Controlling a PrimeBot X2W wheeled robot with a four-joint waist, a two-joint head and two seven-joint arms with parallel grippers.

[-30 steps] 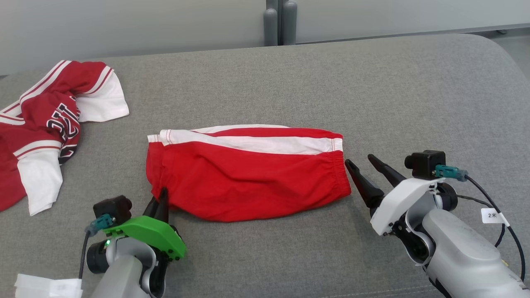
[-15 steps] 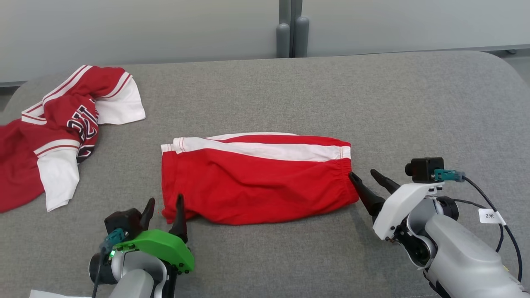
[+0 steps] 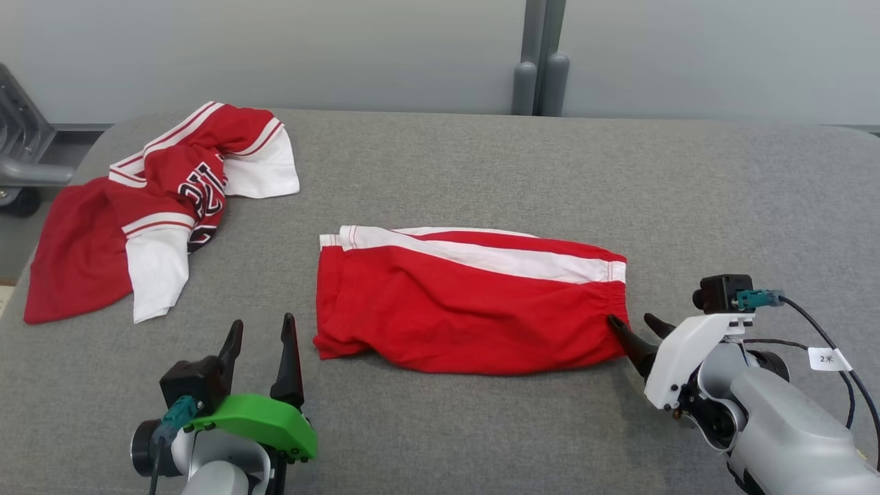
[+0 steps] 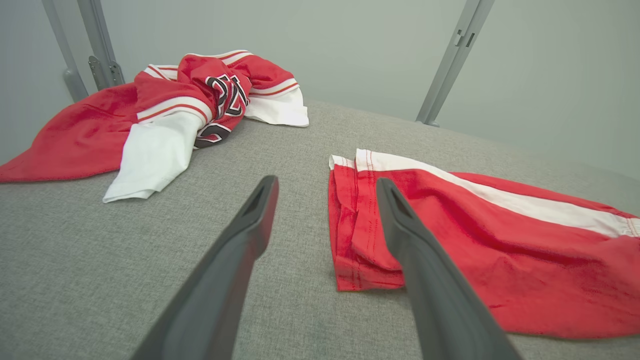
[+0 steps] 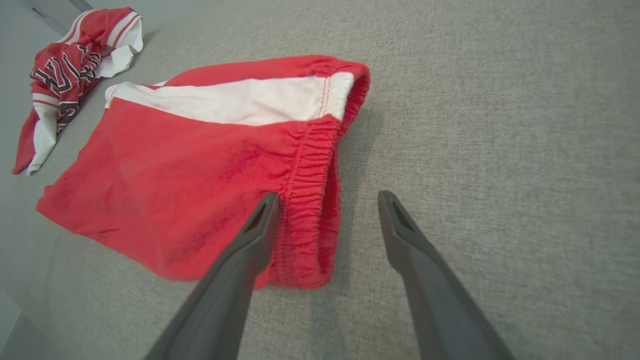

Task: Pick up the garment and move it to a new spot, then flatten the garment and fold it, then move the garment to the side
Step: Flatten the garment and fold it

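Observation:
The garment (image 3: 467, 309), red shorts with a white side stripe, lies folded flat in the middle of the grey padded surface (image 3: 481, 172). My left gripper (image 3: 262, 322) stands open just left of the shorts' hem end, holding nothing. In the left wrist view the left gripper (image 4: 326, 181) has its right finger over the hem corner of the garment (image 4: 500, 240). My right gripper (image 3: 630, 318) is open at the elastic waistband end. In the right wrist view the right gripper (image 5: 328, 195) straddles the waistband edge of the garment (image 5: 200, 170), with its left finger over the cloth.
A crumpled red and white jersey (image 3: 158, 206) lies at the surface's far left, also seen as the jersey (image 4: 190, 100) and the jersey (image 5: 65, 65). Two grey posts (image 3: 540, 82) rise behind the back edge. A metal frame (image 3: 20, 158) stands off the left end.
My left gripper opened, let go of the shorts' near hem corner and drew back to the left. The right gripper stayed open at the waistband. The head camera shifted.

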